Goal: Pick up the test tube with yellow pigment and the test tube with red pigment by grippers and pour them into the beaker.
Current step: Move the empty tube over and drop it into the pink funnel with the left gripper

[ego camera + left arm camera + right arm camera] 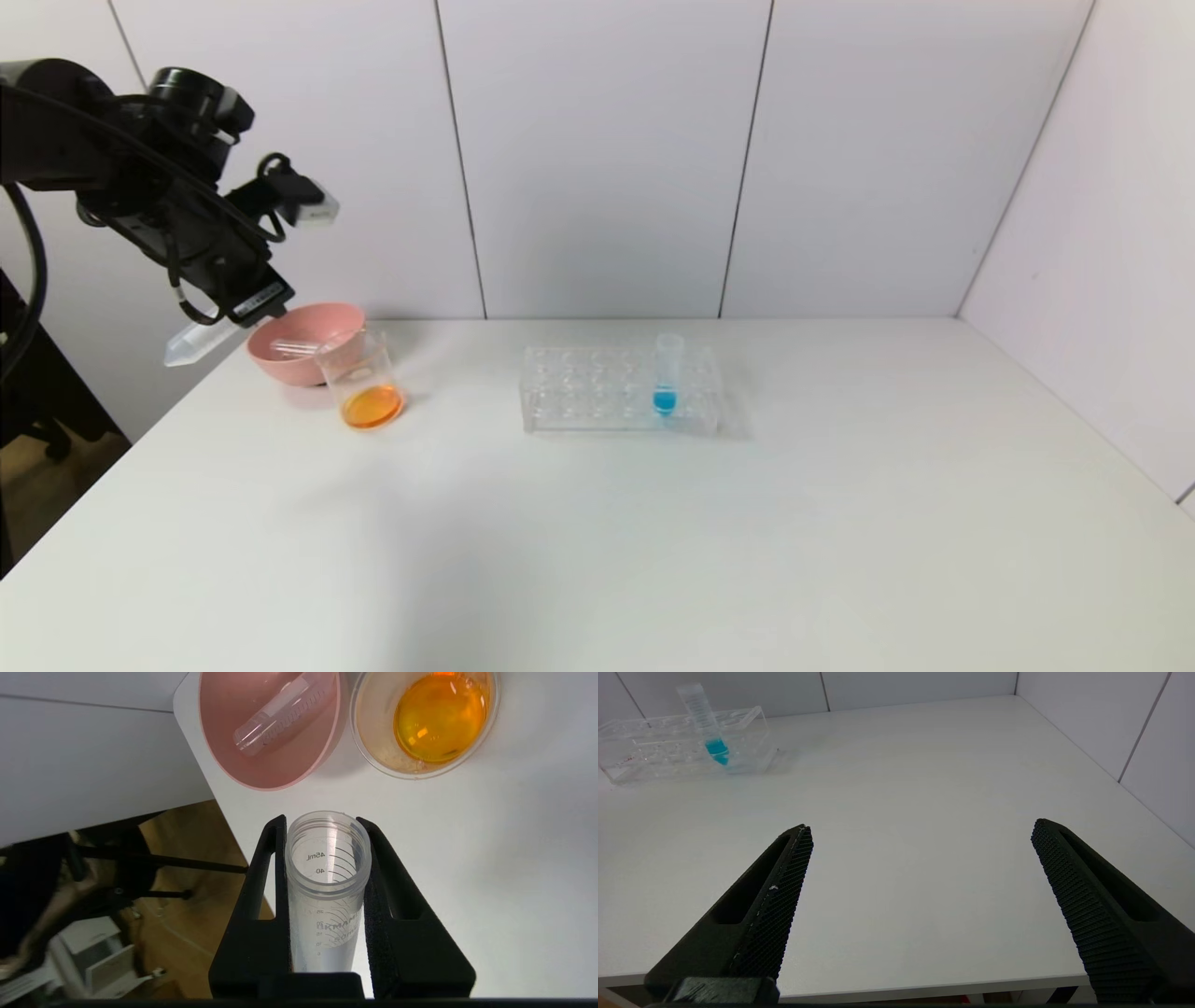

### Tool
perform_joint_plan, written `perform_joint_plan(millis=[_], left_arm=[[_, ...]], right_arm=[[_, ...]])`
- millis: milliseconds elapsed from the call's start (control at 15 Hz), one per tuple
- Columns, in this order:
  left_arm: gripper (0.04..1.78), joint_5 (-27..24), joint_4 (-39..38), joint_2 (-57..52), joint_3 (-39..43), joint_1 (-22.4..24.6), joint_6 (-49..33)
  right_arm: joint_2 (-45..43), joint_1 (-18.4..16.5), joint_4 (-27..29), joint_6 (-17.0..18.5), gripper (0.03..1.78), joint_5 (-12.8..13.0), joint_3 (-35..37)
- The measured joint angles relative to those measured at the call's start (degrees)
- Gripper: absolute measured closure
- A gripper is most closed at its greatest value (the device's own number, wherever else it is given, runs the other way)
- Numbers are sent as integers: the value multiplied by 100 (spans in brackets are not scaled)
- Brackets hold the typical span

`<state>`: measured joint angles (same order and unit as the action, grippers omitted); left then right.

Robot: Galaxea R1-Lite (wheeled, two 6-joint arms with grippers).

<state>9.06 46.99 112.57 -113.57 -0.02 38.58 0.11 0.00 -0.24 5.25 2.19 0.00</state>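
white panelled walls close in the white desk [653,541] at the back and on the robot's right, while its left edge and near edge drop away to a wooden floor.

nearest, the right hand [920,882] hangs released, fingers wide apart, just past the near edge of the desk; it holds nothing and does not show in the head view. the ground in front of it is bare, so it has free room to move in.

on the left, the left hand [322,877] is clenched on an empty clear tube [327,882], held tilted above the desk's left edge with its tapered end pointing out past the desk. no colour is left in it, so which pigment it carried cannot be told.

just beyond it stands the beaker [361,380], holding a shallow orange pool, which suggests both pigments have already gone in. touching it behind is a pink bowl [294,355] with a second empty tube [280,714] lying inside. what seems left is to put the held tube down, most likely in the bowl. the beaker stands close beside that path and could be knocked, and the desk edge is right below.

farther off, mid-desk, the clear rack [597,392] holds only the blue tube [667,373], upright and well apart from the work.
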Motion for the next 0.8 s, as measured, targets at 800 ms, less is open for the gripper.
perform_joint_plan(millis=[800], left_arm=[[137,301,-6201,-1674,4546,619,-3702]], right_arm=[[0,0,0,0,10,-2,0]])
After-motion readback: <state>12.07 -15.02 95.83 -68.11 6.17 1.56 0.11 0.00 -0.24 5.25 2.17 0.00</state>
